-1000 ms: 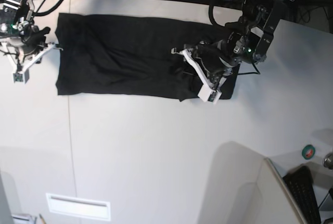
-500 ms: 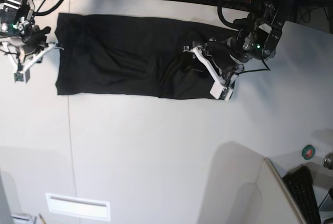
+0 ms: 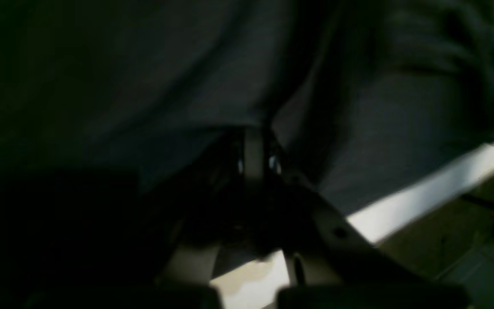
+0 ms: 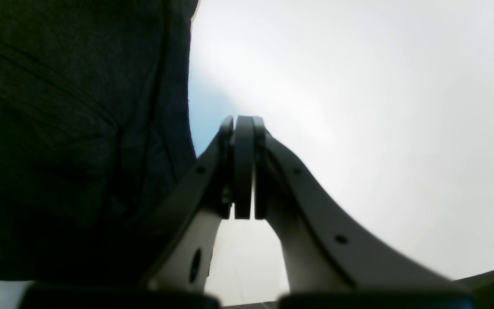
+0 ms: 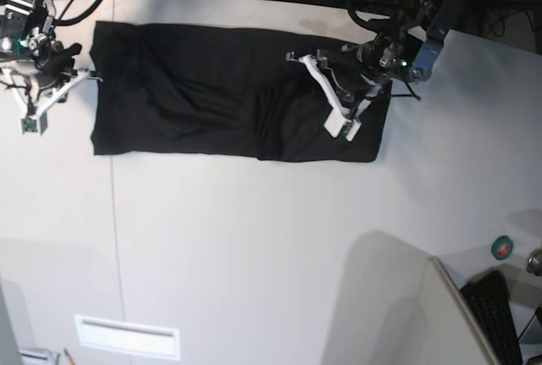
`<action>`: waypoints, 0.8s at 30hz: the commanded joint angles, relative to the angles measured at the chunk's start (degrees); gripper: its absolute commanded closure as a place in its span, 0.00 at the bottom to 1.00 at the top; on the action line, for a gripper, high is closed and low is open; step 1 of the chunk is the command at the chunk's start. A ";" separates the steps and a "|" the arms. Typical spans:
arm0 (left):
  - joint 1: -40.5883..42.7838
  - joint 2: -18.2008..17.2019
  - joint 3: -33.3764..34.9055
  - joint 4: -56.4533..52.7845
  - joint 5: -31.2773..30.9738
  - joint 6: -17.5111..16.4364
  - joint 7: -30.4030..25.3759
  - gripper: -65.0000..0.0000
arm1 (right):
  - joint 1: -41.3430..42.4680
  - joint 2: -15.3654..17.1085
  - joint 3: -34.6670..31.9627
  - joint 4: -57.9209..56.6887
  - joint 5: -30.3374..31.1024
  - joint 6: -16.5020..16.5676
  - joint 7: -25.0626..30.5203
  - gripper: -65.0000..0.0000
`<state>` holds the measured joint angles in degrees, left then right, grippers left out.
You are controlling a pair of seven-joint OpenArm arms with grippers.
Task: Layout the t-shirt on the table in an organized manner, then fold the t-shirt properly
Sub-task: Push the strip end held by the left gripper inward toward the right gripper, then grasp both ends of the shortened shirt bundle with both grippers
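1. Right pincer (image 5: 34, 102), by the table's (image 5: 254, 246) far left edge: jaws pressed together, gripping nothing, just beside the shirt's left end.
2. The t-shirt (image 5: 195, 94) stretches flat along the table's far edge.
3. Left pincer (image 5: 326, 94) over the shirt's right part: jaws shut, gripping nothing.
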<state>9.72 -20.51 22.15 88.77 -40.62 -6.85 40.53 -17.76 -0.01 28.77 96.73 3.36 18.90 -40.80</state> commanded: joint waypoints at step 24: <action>-1.41 -2.21 0.40 -1.87 -0.48 -0.93 -0.40 1.00 | 0.57 0.41 0.19 0.81 0.29 0.05 0.84 1.00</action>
<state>8.64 -22.52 22.61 86.11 -40.36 -7.29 40.56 -17.65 -0.16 28.75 96.73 3.36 18.90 -40.77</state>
